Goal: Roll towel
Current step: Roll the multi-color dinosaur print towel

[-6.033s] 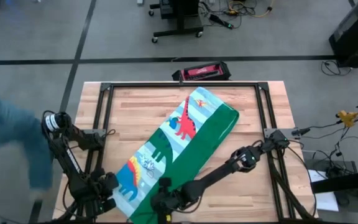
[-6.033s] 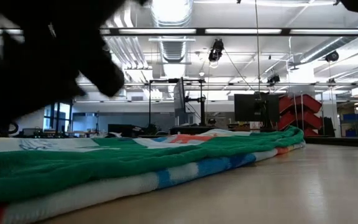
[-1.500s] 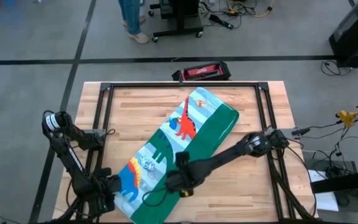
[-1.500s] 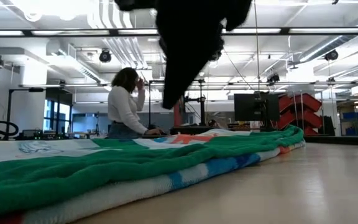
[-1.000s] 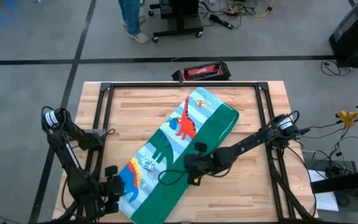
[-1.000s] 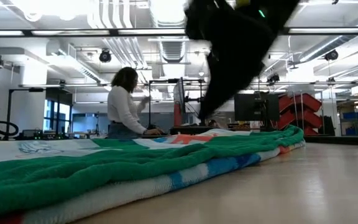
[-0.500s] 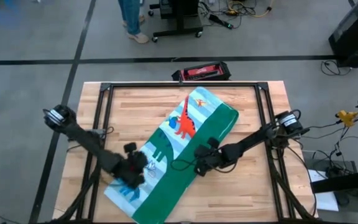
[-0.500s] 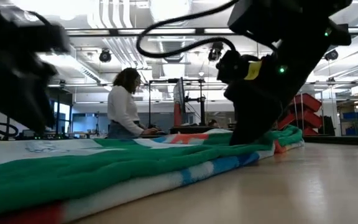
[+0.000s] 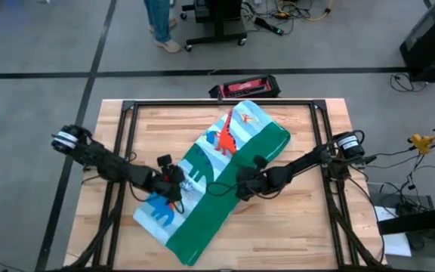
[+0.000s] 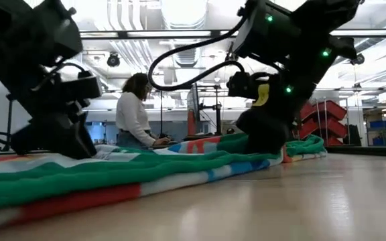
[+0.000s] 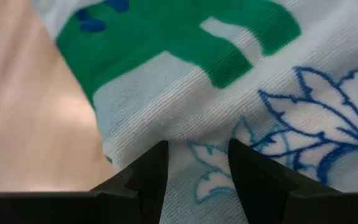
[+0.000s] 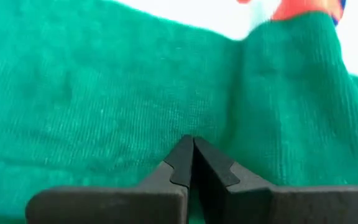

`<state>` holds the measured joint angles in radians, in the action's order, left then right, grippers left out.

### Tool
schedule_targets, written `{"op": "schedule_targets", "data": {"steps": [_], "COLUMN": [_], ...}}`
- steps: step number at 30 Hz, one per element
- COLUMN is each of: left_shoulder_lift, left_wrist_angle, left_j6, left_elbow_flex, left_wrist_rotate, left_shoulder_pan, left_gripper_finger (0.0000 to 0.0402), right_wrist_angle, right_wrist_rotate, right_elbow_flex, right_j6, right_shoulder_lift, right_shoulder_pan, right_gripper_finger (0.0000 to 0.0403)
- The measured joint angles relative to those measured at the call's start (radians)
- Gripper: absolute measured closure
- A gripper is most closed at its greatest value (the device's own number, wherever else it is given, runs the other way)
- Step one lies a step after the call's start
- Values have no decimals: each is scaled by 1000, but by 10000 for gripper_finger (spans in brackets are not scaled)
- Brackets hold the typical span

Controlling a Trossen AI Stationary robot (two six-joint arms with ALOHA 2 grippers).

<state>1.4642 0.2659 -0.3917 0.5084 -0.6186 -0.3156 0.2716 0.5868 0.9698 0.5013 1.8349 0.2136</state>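
On the wooden table, the towel lies folded diagonally across the middle. The left gripper presses its spread fingers onto the printed side; the right gripper, fingers pressed together, rests on the green border.

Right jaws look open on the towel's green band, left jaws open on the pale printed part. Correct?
Not quite. The right gripper has its jaws shut, pressed on the towel's green band, as the right wrist view shows. The left gripper is open on the pale printed part.
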Motion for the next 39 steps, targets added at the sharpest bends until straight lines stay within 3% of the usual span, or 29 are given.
{"op": "schedule_targets", "data": {"steps": [5,10,14,19,27,32,39], "left_shoulder_lift": [-66,-173,-259,-323,-331,-331,-332], "left_wrist_angle": [10,114,225,399,567,665,632], "left_j6": [68,54,42,-21,-81,-103,-123], "left_elbow_flex": [-9,29,85,165,211,178,113], "left_wrist_rotate": [50,154,264,466,587,585,586], "left_shoulder_pan": [43,25,-19,-82,-205,-255,-280], "left_gripper_finger": [246,246,246,245,243,230,217], "right_wrist_angle": [-7,-83,-209,-238,-192,-59,69], "right_wrist_rotate": [13,9,-50,-115,-489,-509,-513], "right_elbow_flex": [70,186,292,521,939,1141,1387], "right_j6": [-48,-134,-193,-260,-349,-411,-448], "right_shoulder_lift": [-43,-32,57,241,520,665,829], "right_shoulder_pan": [15,114,205,259,252,249,247], "right_gripper_finger": [403,403,403,393,304,242,184]}}
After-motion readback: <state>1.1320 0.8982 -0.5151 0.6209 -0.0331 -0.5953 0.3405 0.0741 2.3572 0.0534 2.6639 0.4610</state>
